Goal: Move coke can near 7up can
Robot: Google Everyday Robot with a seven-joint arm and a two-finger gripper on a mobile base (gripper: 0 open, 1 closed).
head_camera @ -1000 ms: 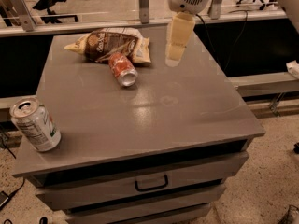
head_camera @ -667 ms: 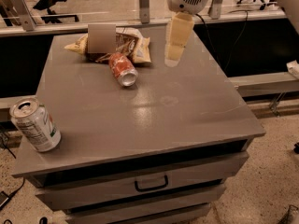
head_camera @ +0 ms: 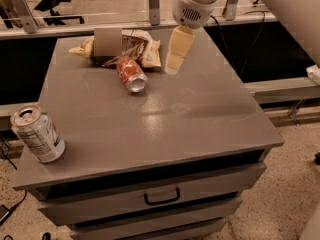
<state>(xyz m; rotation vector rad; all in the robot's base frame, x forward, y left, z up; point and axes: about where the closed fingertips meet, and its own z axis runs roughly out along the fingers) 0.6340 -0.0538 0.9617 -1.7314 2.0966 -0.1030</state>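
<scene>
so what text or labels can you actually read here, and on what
No text can be quoted.
Small print on the green and white can, front left: too blurred.
White markings on the red can, lying further back: unreadable.
Print on the chip bag behind it: unreadable.
No lettering shows on the gripper, hanging right of the bag.

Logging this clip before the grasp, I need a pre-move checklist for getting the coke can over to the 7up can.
1. Coke can found: ok. It lies on its side just in front of the chip bag.
2. 7up can found: ok. It stands upright at the near left corner of the table.
3. Gripper lined up over the coke can: not ok. It hangs to the can's right.
4. Coke can held: not ok. Nothing is gripping it.
5. Route between the cans: ok. Nothing stands between them.
6. Room around the 7up can: not ok. It stands close to the table edge.
</scene>
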